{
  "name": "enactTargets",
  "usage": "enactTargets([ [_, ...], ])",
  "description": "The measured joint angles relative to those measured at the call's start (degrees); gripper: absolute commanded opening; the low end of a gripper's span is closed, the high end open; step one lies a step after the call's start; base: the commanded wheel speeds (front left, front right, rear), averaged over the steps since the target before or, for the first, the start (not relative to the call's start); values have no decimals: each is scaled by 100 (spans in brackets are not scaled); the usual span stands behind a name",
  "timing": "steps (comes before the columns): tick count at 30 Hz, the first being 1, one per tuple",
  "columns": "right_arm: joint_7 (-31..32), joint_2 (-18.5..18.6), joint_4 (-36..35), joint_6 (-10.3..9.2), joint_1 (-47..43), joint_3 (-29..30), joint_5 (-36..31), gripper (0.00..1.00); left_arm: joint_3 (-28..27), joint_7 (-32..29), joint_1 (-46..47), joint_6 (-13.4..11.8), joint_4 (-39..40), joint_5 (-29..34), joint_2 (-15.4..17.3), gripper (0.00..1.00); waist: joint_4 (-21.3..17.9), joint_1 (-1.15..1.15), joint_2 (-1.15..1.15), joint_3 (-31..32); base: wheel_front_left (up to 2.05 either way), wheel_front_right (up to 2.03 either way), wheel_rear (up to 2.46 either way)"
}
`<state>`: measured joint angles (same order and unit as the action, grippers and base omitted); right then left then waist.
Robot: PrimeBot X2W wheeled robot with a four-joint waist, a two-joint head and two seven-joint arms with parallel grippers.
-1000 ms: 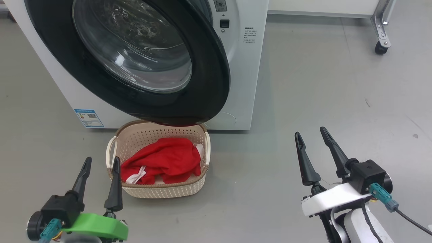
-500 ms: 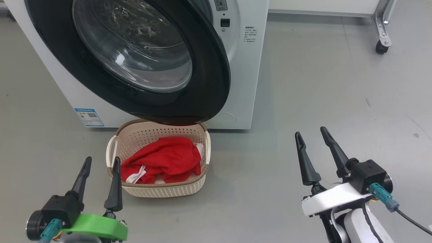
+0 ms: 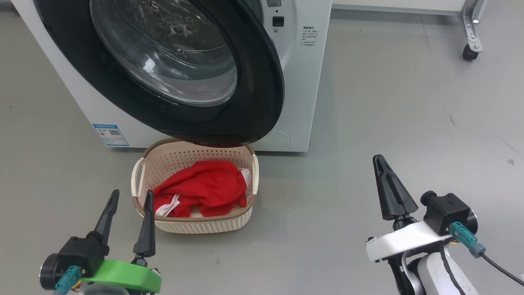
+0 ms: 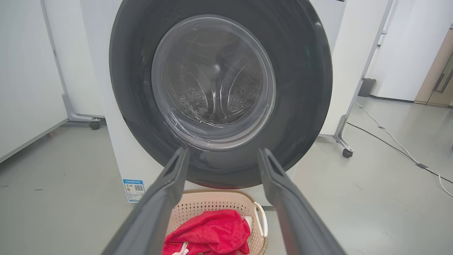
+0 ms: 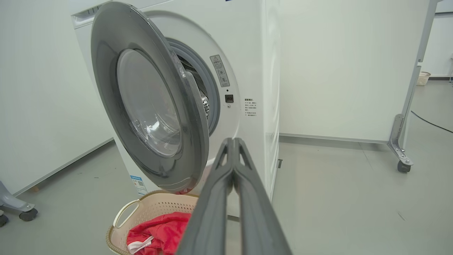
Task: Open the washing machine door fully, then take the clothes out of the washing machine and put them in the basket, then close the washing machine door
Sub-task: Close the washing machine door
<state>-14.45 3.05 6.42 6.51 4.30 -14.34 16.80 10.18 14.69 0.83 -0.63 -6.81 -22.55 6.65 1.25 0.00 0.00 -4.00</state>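
Observation:
The white washing machine (image 3: 301, 82) fills the top of the head view. Its black-rimmed door (image 3: 262, 94) with the glass bowl hangs partly open over the basket (image 3: 196, 223); the right wrist view shows the door (image 5: 106, 71) ajar, the grey gasket behind it. The cream basket stands on the floor in front, with the red clothes (image 3: 204, 186) inside. My left gripper (image 3: 130, 196) is open, low at the left beside the basket. My right gripper (image 3: 378, 157) is shut on nothing, at the lower right, well apart from the machine. The fingers (image 5: 231, 177) press together.
Grey floor lies all around. A wheeled frame leg (image 3: 470, 41) stands at the far right, and another castor (image 4: 347, 153) shows beside the machine. A cable (image 4: 389, 138) runs over the floor to the right. White panels stand behind and to both sides.
My right gripper has closed its fingers on nothing. The head view has shifted a little, so the whole scene sits slightly higher and to the right.

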Motion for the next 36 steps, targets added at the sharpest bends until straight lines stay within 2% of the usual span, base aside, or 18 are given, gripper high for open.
enactTargets([
  [7,0,159,-71,46,179,-241,-204,0,51,0,21,53,69,51,-57,100,148,0,0,-274,0,0,0],
  [16,125,533,-115,48,944,-880,-587,0,147,0,318,153,177,66,-200,100,445,0,0,-789,0,0,0],
  [22,278,817,-144,49,1645,-1251,-602,0,203,0,576,247,180,66,-263,100,731,0,0,-1182,0,0,0],
  [36,483,1330,155,49,2911,-1313,-396,0,223,0,1001,345,165,65,-397,100,1439,0,0,-2090,0,0,0],
])
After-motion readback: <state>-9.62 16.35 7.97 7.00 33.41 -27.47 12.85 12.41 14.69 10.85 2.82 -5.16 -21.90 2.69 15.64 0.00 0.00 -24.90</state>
